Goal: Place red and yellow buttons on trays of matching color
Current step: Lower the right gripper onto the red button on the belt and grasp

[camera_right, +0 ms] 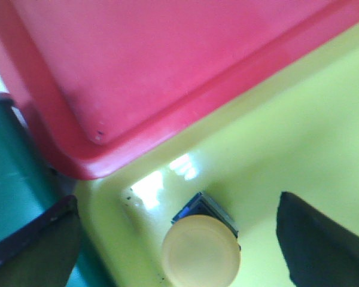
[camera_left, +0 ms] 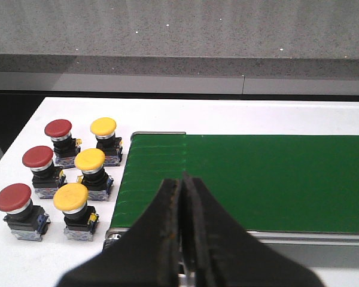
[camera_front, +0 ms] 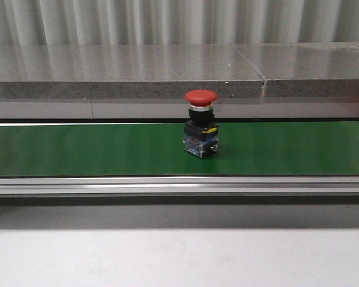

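A red button (camera_front: 201,122) stands upright on the green belt (camera_front: 78,149) in the front view, no gripper near it. In the left wrist view, my left gripper (camera_left: 183,182) is shut and empty above the belt's end (camera_left: 257,179); three red buttons (camera_left: 37,162) and three yellow buttons (camera_left: 90,164) stand on the white table beside it. In the right wrist view, my right gripper (camera_right: 179,236) is open over the yellow tray (camera_right: 299,143), a yellow button (camera_right: 201,250) standing free between its fingers. The red tray (camera_right: 143,66) overlaps the yellow tray's edge.
A grey stone ledge (camera_front: 125,72) runs behind the belt, and a metal rail (camera_front: 179,185) borders its front. White tabletop (camera_front: 179,257) lies in front. The belt's end (camera_right: 12,173) shows beside the trays.
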Tool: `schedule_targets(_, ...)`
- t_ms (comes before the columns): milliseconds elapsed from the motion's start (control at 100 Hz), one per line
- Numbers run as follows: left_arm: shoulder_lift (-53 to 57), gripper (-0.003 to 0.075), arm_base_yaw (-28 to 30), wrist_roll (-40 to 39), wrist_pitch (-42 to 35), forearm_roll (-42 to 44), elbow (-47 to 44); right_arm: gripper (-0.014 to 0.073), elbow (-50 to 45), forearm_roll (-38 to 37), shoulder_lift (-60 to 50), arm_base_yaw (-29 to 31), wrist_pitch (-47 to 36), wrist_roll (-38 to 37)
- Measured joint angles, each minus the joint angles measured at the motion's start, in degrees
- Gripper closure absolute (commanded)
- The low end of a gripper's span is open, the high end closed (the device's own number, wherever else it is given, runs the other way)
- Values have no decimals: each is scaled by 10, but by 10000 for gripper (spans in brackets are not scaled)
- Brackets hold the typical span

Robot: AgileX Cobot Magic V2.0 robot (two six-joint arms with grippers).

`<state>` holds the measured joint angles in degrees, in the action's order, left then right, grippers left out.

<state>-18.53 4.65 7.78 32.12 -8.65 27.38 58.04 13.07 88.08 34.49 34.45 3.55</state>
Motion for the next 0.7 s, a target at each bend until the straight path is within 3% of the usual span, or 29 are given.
schedule_targets(200, 0, 740, 0, 0, 0, 0, 0, -62, 0, 0, -74, -60, 14, 12)
schedule_targets(700, 0, 740, 0, 0, 0, 0, 0, -62, 0, 1, -98, -341, 129, 163)
